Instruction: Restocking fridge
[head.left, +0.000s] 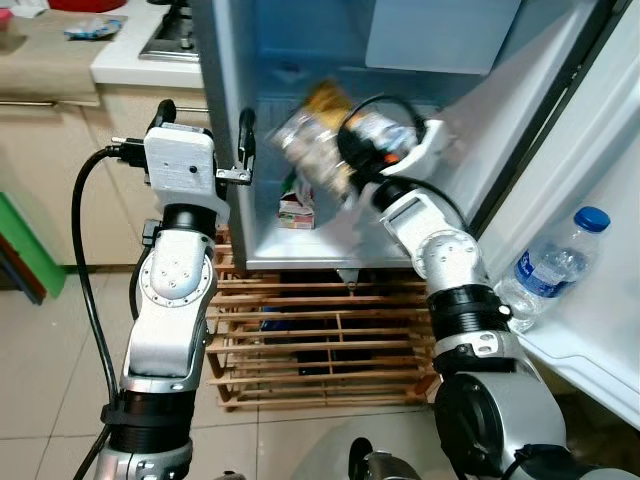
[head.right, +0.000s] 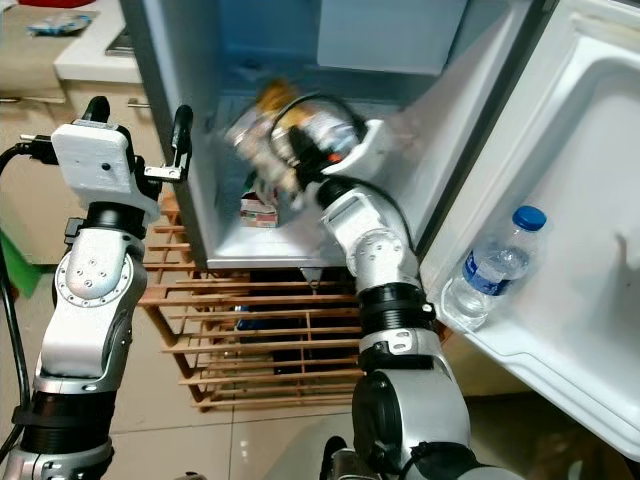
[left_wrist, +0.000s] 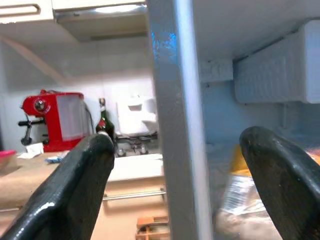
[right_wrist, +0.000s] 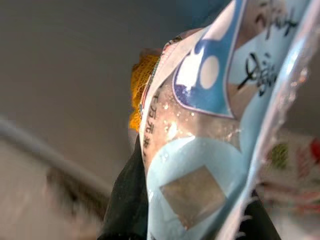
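Snack bag (head.left: 318, 140) in right tool (head.left: 345, 160) is motion-blurred, label unreadable in eye views; tool's fingers hidden behind bag. Right wrist view: bag (right_wrist: 210, 130) cut off by pic edges, print partly legible only. Small carton (head.left: 296, 210) inside fridge (head.left: 225, 120) too small to ID. Stuff under wooden rack (head.left: 320, 330) dark, can't tell. Items on surface (head.left: 60, 45) cut off at top edge.

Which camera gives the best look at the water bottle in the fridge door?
The right eye view: the water bottle shows whole, blue cap to base, leaning in the open fridge door shelf. The left eye view shows it too, nearer the frame's edge.
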